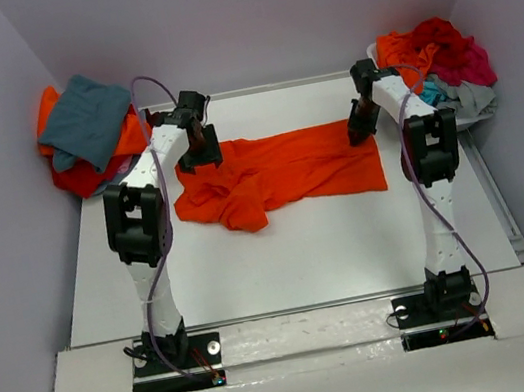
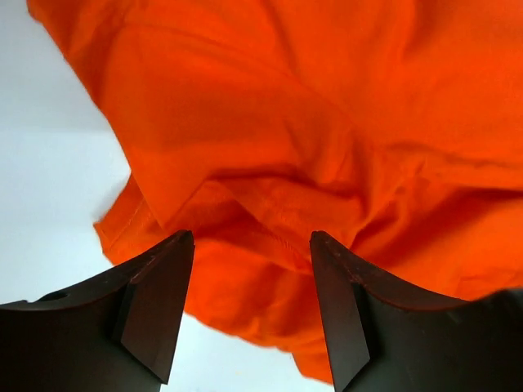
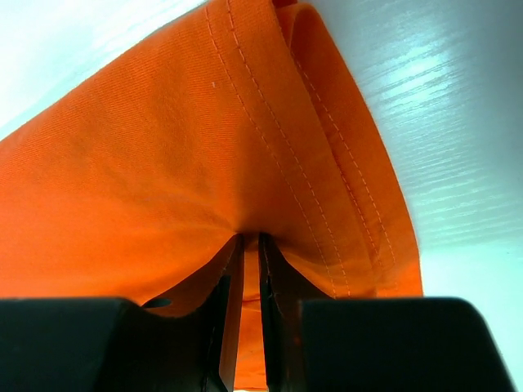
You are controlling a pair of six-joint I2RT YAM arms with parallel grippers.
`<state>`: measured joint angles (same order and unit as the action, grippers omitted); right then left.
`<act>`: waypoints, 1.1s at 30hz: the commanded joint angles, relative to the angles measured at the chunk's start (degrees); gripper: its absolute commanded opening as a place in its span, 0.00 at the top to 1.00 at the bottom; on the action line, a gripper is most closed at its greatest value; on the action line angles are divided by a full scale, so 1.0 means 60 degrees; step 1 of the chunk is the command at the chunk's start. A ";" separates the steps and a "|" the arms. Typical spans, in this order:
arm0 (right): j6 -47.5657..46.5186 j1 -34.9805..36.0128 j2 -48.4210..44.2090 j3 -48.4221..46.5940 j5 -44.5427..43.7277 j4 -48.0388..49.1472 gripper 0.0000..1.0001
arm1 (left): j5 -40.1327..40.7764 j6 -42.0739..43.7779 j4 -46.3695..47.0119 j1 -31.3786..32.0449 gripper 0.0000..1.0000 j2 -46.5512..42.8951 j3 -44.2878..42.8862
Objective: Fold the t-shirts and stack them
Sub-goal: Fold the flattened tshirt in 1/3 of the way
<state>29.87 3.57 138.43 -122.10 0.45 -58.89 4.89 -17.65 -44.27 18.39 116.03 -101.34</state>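
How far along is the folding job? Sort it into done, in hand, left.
Done: the teal-grey cloth shirt tops a slightly askew stack of folded shirts rear left. In hand: the bright orange cloth t-shirt lies spread but rumpled, the right gripper shut on its hem, the left gripper open over its other end. Left: folding it, plus the tangled heap of red, magenta and grey shirts rear right.

Showed a left arm and a right arm of white links and black joint housings, on black base plates at the near edge of the table. Carried a thin purple cable along each arm. Ended, on the left gripper, in dark wedge-shaped fingers with brownish edges.
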 commanded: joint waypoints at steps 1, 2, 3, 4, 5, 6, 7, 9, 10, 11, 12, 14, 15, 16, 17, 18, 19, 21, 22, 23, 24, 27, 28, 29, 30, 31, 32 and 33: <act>-0.0276 -0.0112 -0.0176 0.0385 -0.0646 -0.0365 0.81 | -0.0520 0.0202 0.0054 -0.0106 0.30 0.0626 -0.0702; -0.0319 -0.0112 -0.0234 0.0399 -0.0689 -0.0380 0.81 | -0.0637 0.0188 0.0040 -0.0193 0.30 0.0918 -0.0804; -0.0334 -0.0199 -0.0278 0.0428 -0.0762 -0.0423 0.80 | -0.0682 0.0188 0.0054 -0.0194 0.30 0.1051 -0.0849; -0.0334 -0.0200 -0.0322 0.0501 -0.0778 -0.0438 0.80 | -0.0711 0.0173 0.0069 -0.0194 0.30 0.1140 -0.0849; -0.0349 -0.0200 -0.0381 0.0545 -0.0792 -0.0424 0.80 | -0.0755 0.0159 0.0156 -0.0281 0.30 0.1329 -0.0849; -0.0349 -0.0200 -0.0512 0.0618 -0.0778 -0.0409 0.81 | -0.0756 0.0144 0.0157 -0.0282 0.30 0.1433 -0.0849; -0.0349 -0.0200 -0.0586 0.0779 -0.0778 -0.0380 0.81 | -0.1089 0.0115 0.0142 -0.0369 0.30 0.1535 -0.0864; -0.0334 -0.0200 -0.0805 0.1028 -0.0749 -0.0351 0.81 | -0.1516 0.0012 0.0244 -0.0473 0.30 0.1726 -0.0762; -0.0334 -0.0200 -0.0893 0.1160 -0.0749 -0.0263 0.81 | -0.1749 -0.0003 0.0404 -0.0574 0.30 0.1741 -0.0616; -0.0334 -0.0200 -0.0967 0.1292 -0.0749 -0.0219 0.81 | -0.1781 -0.0032 0.0464 -0.0575 0.30 0.1727 -0.0557; -0.0334 -0.0200 -0.1054 0.1424 -0.0778 -0.0175 0.80 | -0.1766 -0.0047 0.0508 -0.0677 0.30 0.1727 -0.0542; -0.0349 -0.0200 -0.1158 0.1658 -0.0821 -0.0131 0.80 | -0.1853 -0.0018 0.0552 -0.0779 0.30 0.1799 -0.0512; -0.0378 -0.0200 -0.1172 0.1703 -0.0880 -0.0145 0.80 | -0.1927 -0.0003 0.0552 -0.0940 0.30 0.1843 -0.0512; -0.0378 -0.0200 -0.1216 0.1776 -0.0909 -0.0160 0.80 | -0.2014 0.0012 0.0581 -0.1028 0.30 0.1873 -0.0498; -0.0407 -0.0200 -0.1260 0.1921 -0.0939 -0.0131 0.80 | -0.2204 0.0012 0.0611 -0.1116 0.30 0.1931 -0.0425; -0.0393 -0.0287 -0.1304 0.1966 -0.0924 -0.0116 0.80 | -0.2322 -0.0003 0.0654 -0.1204 0.30 0.1975 -0.0396; -0.0378 -0.0288 -0.1333 0.2010 -0.0924 -0.0087 0.80 | -0.2453 -0.0003 0.0684 -0.1292 0.30 0.2019 -0.0395; -0.0349 -0.0288 -0.1275 0.1851 -0.0851 -0.0101 0.80 | -0.2528 -0.0017 0.0699 -0.1439 0.30 0.2165 -0.0483; -0.0349 -0.0288 -0.1188 0.1705 -0.0837 -0.0174 0.80 | -0.2702 -0.0032 0.0699 -0.1541 0.30 0.2238 -0.0556; -0.0364 -0.0288 -0.0955 0.1486 -0.0778 -0.0378 0.80 | -0.2762 -0.0047 0.0670 -0.1542 0.30 0.2428 -0.0817; -0.0378 -0.0288 -0.0837 0.1063 -0.0778 -0.0467 0.80 | -0.2835 -0.0076 0.0641 -0.1644 0.30 0.2531 -0.0980; -0.0437 -0.0288 -0.0412 0.0460 -0.0778 -0.0701 0.80 | -0.2953 -0.0105 0.0509 -0.1645 0.30 0.3043 -0.1770; -0.0437 -0.0288 -0.0295 0.0255 -0.0792 -0.0774 0.80 | -0.2996 -0.0105 0.0450 -0.1732 0.30 0.3175 -0.2004; -0.0408 -0.0375 -0.0163 -0.0197 -0.0778 -0.0891 0.80 | -0.3098 -0.0134 0.0435 -0.1732 0.30 0.3423 -0.2427; -0.0393 -0.0376 0.0114 -0.0433 -0.0720 -0.0950 0.80 | -0.3128 -0.0135 0.0435 -0.1732 0.30 0.3571 -0.2678; -0.0393 -0.0376 0.0262 -0.0668 -0.0632 -0.0995 0.80 | -0.3158 -0.0135 0.0421 -0.1732 0.30 0.3703 -0.2912; -0.0378 -0.0463 0.0408 -0.1163 -0.0559 -0.1125 0.80 | -0.3274 -0.0135 0.0305 -0.1732 0.30 0.4067 -0.3495; -0.0306 -0.0464 0.0555 -0.1414 -0.0471 -0.1156 0.80 | -0.3290 -0.0077 0.0187 -0.1732 0.30 0.4288 -0.3863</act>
<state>27.46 3.11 138.61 -123.17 -1.26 -64.69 -13.63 -18.61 -42.68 8.43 136.31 -117.95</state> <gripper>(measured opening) 0.198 0.699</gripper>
